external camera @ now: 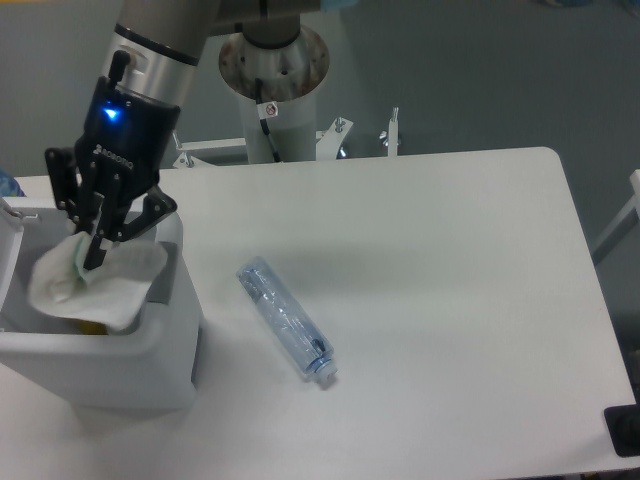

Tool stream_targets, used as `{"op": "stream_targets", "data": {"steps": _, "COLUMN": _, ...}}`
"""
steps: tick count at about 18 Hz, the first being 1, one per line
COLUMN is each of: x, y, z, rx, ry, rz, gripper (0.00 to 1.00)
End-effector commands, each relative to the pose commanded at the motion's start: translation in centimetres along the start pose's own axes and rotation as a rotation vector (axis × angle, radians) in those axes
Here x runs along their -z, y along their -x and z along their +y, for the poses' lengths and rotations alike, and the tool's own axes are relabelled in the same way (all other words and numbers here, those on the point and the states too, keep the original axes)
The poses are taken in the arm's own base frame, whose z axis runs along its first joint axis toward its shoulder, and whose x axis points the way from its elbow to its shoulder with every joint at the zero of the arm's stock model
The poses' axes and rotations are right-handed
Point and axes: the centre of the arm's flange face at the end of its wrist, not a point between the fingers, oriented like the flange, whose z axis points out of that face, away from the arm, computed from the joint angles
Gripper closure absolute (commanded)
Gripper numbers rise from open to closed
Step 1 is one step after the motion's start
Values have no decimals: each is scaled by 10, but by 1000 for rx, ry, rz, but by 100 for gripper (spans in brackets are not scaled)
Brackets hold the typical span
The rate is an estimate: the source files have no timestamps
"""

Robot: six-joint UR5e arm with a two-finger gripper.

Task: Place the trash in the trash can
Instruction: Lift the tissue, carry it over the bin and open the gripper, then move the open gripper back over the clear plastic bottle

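Here, crumpled white wrapper in gripper, above trash can.

Gripper sits over the open trash can, at the table's left end. The wrapper hangs directly below it, inside the can's rim. The bottle lies flat on the table, right of the gripper and nearer the camera, apart from the can.
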Motion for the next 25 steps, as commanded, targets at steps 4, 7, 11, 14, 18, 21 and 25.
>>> {"op": "stream_targets", "data": {"steps": 4, "x": -4, "y": 3, "z": 2, "rx": 3, "ry": 3, "rz": -1, "gripper": 2}}
{"op": "stream_targets", "data": {"steps": 7, "x": -11, "y": 18, "z": 5, "rx": 18, "ry": 11, "rz": -8, "gripper": 2}}
{"op": "stream_targets", "data": {"steps": 11, "x": -1, "y": 79, "z": 28, "rx": 105, "ry": 22, "rz": -75, "gripper": 0}}
{"op": "stream_targets", "data": {"steps": 14, "x": 8, "y": 127, "z": 49, "rx": 180, "ry": 33, "rz": -124, "gripper": 0}}
{"op": "stream_targets", "data": {"steps": 18, "x": -2, "y": 170, "z": 78, "rx": 279, "ry": 72, "rz": -150, "gripper": 0}}
{"op": "stream_targets", "data": {"steps": 21, "x": -17, "y": 179, "z": 104, "rx": 327, "ry": 111, "rz": -137, "gripper": 0}}
{"op": "stream_targets", "data": {"steps": 25, "x": -33, "y": 192, "z": 126, "rx": 371, "ry": 145, "rz": -126, "gripper": 0}}
